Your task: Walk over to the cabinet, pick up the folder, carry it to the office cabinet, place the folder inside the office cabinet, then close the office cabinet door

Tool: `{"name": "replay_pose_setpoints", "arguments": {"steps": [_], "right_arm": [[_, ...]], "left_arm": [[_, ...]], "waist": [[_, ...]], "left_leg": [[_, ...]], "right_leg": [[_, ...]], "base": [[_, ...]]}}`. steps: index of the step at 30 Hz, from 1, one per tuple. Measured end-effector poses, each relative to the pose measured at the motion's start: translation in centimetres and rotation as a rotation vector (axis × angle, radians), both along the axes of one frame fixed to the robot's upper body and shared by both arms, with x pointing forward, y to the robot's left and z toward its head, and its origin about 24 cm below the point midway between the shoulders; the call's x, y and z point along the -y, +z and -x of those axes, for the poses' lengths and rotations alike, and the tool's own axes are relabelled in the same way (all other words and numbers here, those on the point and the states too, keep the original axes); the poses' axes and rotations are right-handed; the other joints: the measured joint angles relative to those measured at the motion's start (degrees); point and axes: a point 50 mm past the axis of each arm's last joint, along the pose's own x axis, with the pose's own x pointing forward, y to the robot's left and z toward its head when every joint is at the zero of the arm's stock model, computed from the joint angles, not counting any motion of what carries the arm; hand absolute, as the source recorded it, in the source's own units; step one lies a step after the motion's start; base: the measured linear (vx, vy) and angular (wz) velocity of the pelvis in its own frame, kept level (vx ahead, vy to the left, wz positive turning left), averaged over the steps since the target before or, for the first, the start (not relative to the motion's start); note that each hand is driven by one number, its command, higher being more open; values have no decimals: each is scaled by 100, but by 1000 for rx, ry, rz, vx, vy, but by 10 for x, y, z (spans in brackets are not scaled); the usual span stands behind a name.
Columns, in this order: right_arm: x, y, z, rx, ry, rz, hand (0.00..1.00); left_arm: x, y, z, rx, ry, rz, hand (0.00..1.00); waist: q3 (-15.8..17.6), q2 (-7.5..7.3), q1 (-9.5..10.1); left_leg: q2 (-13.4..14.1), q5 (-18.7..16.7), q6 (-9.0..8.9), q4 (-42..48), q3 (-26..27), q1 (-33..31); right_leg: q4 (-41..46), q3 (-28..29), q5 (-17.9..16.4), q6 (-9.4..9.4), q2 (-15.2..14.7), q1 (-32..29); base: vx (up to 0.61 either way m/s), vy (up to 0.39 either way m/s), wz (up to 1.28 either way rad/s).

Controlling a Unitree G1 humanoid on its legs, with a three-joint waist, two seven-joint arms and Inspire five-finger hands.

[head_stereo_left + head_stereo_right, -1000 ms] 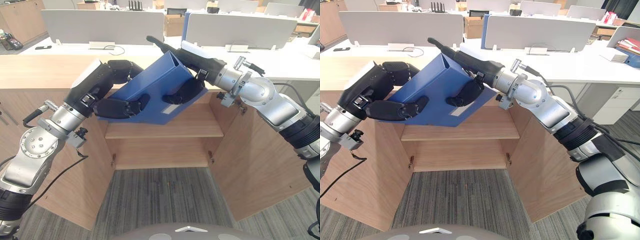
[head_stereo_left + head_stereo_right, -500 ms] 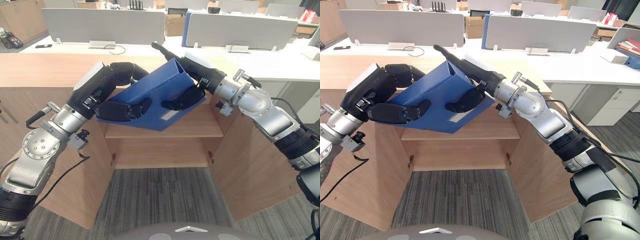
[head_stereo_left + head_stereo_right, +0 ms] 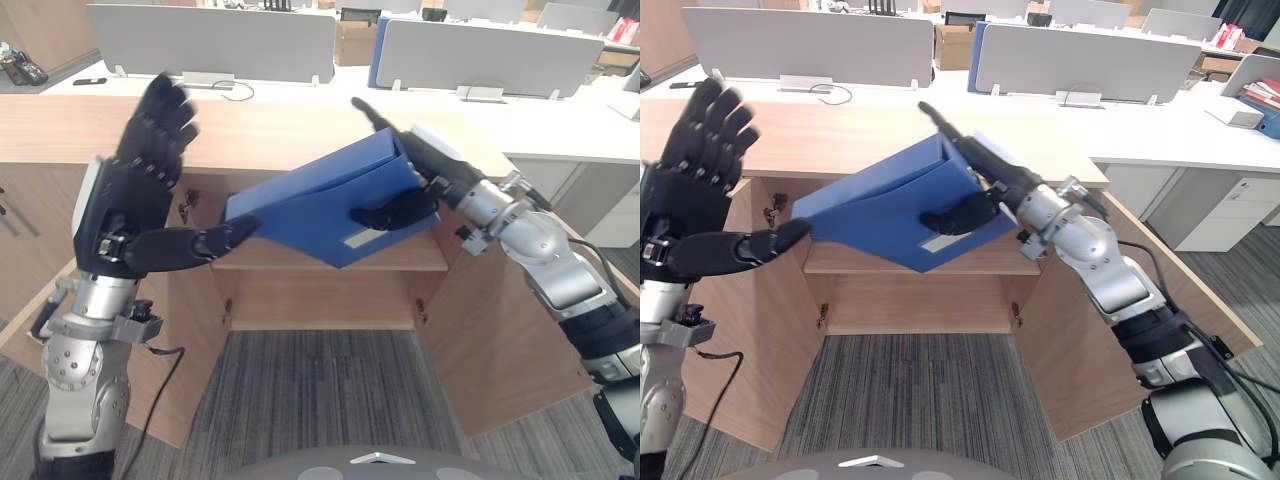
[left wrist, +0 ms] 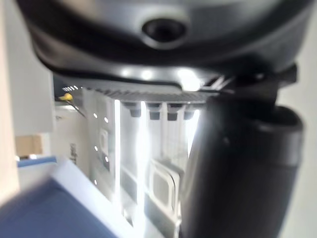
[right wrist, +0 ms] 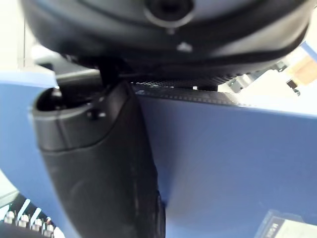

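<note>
Placing step in hand. The blue folder (image 3: pixel 320 205) is held tilted at the mouth of the office cabinet (image 3: pixel 280 125), low corner over the front edge of the shelf (image 3: pixel 410 258); contact cannot be told. The right hand (image 3: pixel 432 170) is clamped on its right end, fingers on the far side, thumb across the front face. The left hand (image 3: pixel 135 180) is raised, fingers spread, thumb tip at the folder's left end. Next: folder to be levelled, pushed onto the shelf, released. Both doors (image 3: pixel 515 330) are open.
</note>
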Motion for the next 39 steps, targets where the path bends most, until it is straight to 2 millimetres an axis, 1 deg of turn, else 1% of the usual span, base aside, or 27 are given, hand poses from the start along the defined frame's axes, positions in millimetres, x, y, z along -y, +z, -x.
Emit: {"name": "replay_pose_setpoints", "arguments": {"steps": [2,4,5,8,10,13,15,16,17,18,19,20,21,22,23,24,25,27,29,31,32,34,36,38,39], "right_arm": [[12,-2,2,0,-52,-12,0],[22,-11,6,-15,-105,-30,0],[25,-13,7,-21,-118,-43,0],[38,-29,13,-63,-194,-126,0],[45,-40,18,-78,-250,-155,0],[56,-62,27,-152,-328,-217,0],[58,-89,38,-232,-386,-361,0],[58,-97,41,-255,-402,-405,0],[56,-109,44,-296,-420,-485,0],[53,-131,50,-378,-445,-661,0],[51,-139,52,-414,-455,-729,0],[47,-152,53,-474,-461,-837,0],[42,-167,55,-539,-469,-972,0],[37,-180,57,-595,-487,-1075,0],[35,-188,58,-625,-497,-1135,0],[31,-200,61,-676,-519,-1229,0],[29,-206,62,-703,-528,-1272,0],[23,-225,67,-781,-567,-1384,0],[21,-234,70,-821,-592,-1461,0],[17,-241,69,-854,-602,-1546,0],[15,-244,68,-868,-605,-1606,0],[5,-248,58,-903,-608,-1705,0],[-3,-254,53,-950,-631,-1778,0],[-9,-259,50,-988,-653,-1789,0],[-14,-264,47,-1022,-686,-1803,0]], "left_arm": [[-4,-12,6,-39,51,70,100],[-9,-24,17,-63,113,169,100],[-10,-27,19,-66,130,185,100],[-17,-39,29,-76,211,292,100],[-22,-51,37,-117,273,336,100],[-25,-73,49,-223,328,387,100],[-25,-97,58,-328,345,430,100],[-24,-103,59,-360,343,439,100],[-22,-114,62,-410,336,455,100],[-14,-134,65,-499,296,512,100],[-11,-142,65,-540,281,527,100],[-5,-154,66,-598,255,549,100],[4,-168,66,-677,209,574,100],[15,-182,67,-758,157,588,100],[20,-190,68,-802,130,595,100],[30,-204,70,-878,92,612,100],[35,-210,72,-913,81,620,100],[47,-232,81,-1041,58,648,100],[50,-243,90,-1114,60,660,100],[51,-249,95,-1149,71,664,100],[51,-253,99,-1173,81,668,100],[52,-258,103,-1204,104,676,100],[53,-266,110,-1253,140,694,100],[53,-275,117,-1303,176,706,100],[52,-283,123,-1357,218,716,100]], "waist": [[53,-11,10],[58,-13,6],[58,-13,6],[69,3,7],[82,23,1],[106,49,-7],[127,67,-20],[138,74,-21],[163,91,-35],[202,119,-46],[212,126,-48],[213,129,-56],[234,137,-71],[270,140,-91],[298,149,-97],[351,161,-117],[380,168,-132],[478,216,-145],[550,257,-142],[633,288,-128],[683,322,-80],[838,394,11],[912,471,18],[916,468,48],[925,450,85]], "left_leg": [[0,10,10,1,5,-9],[0,14,13,4,6,-8],[1,13,12,5,2,-9],[1,0,0,7,-26,-19],[2,-9,-4,6,-33,-21],[1,-17,-4,6,-42,-35],[0,-19,-6,5,-58,-35],[0,-20,-7,5,-60,-35],[-4,-20,-7,5,-59,-35],[-13,-20,-7,5,-61,-47],[-16,-20,-7,5,-62,-60],[-20,-18,-5,5,-63,-112],[-7,-5,8,24,-75,-182],[-23,5,19,28,-85,-205],[-35,5,19,29,-93,-202],[-64,4,21,29,-113,-203],[-71,2,23,30,-115,-206],[-105,-15,49,32,-109,-215],[-128,-29,71,34,-96,-215],[-142,-42,89,36,-65,-212],[-146,-51,103,39,-26,-212],[-131,-168,154,238,136,-216],[-106,-301,166,427,224,-201],[-110,-354,173,496,283,-197],[-127,-395,137,504,334,-178]], "right_leg": [[-5,6,35,15,0,1],[-21,6,60,37,2,10],[-24,2,60,37,2,13],[-78,-32,67,41,3,45],[-84,-42,67,41,3,49],[-86,-52,64,40,1,41],[-85,-73,51,34,-2,22],[-85,-74,46,35,-4,19],[-85,-74,33,37,-9,18],[-88,-77,21,36,-21,6],[-90,-78,21,36,-25,-6],[-89,-79,22,37,-30,-59],[-104,-80,70,95,-33,-86],[-124,-89,90,111,-44,-94],[-126,-97,93,115,-51,-97],[-130,-118,98,125,-70,-103],[-136,-117,103,132,-76,-103],[-180,-104,124,163,-106,-97],[-179,-87,128,169,-127,-104],[-150,-59,129,172,-141,-106],[-71,-13,126,174,-148,-166],[150,112,127,174,-151,-269],[403,86,127,174,-167,-334],[485,59,130,172,-192,-367],[489,57,151,190,-213,-366]], "base": [[0,0,0],[0,0,0],[0,0,0],[17,-6,4],[0,0,0],[0,0,0],[-37,-6,4],[-41,-5,2],[-47,-1,1],[-55,1,1],[-43,4,2],[-35,3,2],[-19,1,4],[-17,4,5],[-11,9,7],[-23,21,6],[-13,26,4],[0,0,0],[13,21,-4],[16,19,-9],[9,18,-18],[-24,28,-35],[-60,28,-28],[-42,24,-18],[-79,44,-17]]}}
